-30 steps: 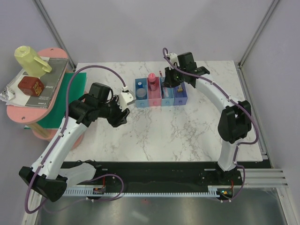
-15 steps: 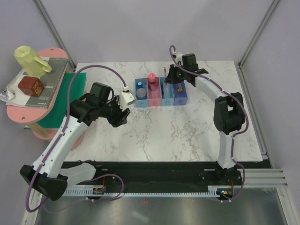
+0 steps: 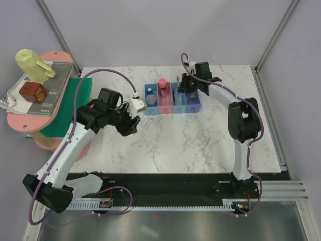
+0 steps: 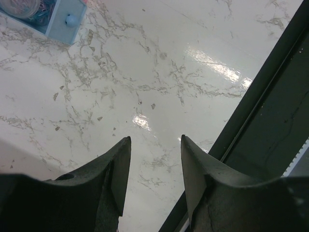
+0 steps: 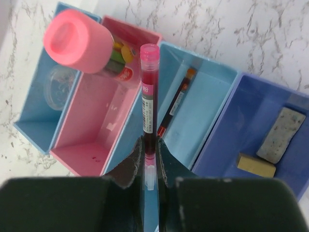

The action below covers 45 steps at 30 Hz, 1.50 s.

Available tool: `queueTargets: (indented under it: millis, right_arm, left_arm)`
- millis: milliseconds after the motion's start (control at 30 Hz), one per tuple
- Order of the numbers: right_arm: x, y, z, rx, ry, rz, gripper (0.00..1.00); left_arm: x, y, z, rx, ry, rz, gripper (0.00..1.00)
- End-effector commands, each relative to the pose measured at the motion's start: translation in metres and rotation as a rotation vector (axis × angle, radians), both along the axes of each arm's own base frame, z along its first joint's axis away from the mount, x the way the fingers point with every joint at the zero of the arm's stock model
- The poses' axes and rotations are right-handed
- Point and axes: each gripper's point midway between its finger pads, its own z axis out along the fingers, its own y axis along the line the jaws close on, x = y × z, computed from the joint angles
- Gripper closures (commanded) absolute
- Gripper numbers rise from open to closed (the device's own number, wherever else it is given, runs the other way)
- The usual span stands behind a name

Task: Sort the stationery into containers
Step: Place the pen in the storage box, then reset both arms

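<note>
Four joined containers stand in a row at the table's far middle: blue (image 5: pixel 29 121), pink (image 5: pixel 87 135), light blue (image 5: pixel 203 121) and violet-blue (image 5: pixel 231 135). My right gripper (image 5: pixel 150 145) is shut on a thin red pen (image 5: pixel 148 92), held above the light blue bin. Another red pen (image 5: pixel 176 104) lies in the light blue bin. A pink glue stick (image 5: pixel 79 46) stands in the pink bin and a round clear tub of paper clips lies in the blue one. A tan block (image 5: pixel 256 165) and a speckled piece (image 5: pixel 280 134) lie in the violet-blue bin. My left gripper (image 4: pixel 154 140) hangs open and empty over bare marble.
At the far left a pink shelf (image 3: pixel 25 123) carries a yellow-green jug (image 3: pixel 32 64), books (image 3: pixel 50 88) and a dark red block (image 3: pixel 32 92), with a green sheet (image 3: pixel 70 108) beside it. A black rail (image 4: pixel 270 121) runs along the table's near edge.
My right gripper, with the red pen in it, has shifted a little toward the row of bins. The left arm has barely moved.
</note>
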Motion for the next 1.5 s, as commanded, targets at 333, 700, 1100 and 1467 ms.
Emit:
queueTargets:
  millis: [333,700,1100,1467]
  right_arm:
    - [-0.009,-0.007,0.032,-0.042,-0.107,0.038,0.43]
    - [-0.076,-0.048,0.163,-0.245,-0.285,0.161,0.02]
    - [-0.201,-0.172,0.243,-0.616,-0.409,-0.057,0.02]
    - [-0.239,-0.182,0.267,-0.481,-0.444,-0.124,0.02]
  left_arm:
    - [0.0,-0.004,0.007,-0.027,-0.038,-0.038,0.44]
    - [0.036,-0.018,0.086,-0.171,-0.213,0.061,0.03]
    - [0.073,0.039,0.138,-0.34,-0.299,0.399,0.0]
    - [0.081,0.065,0.133,-0.394,-0.283,0.438,0.0]
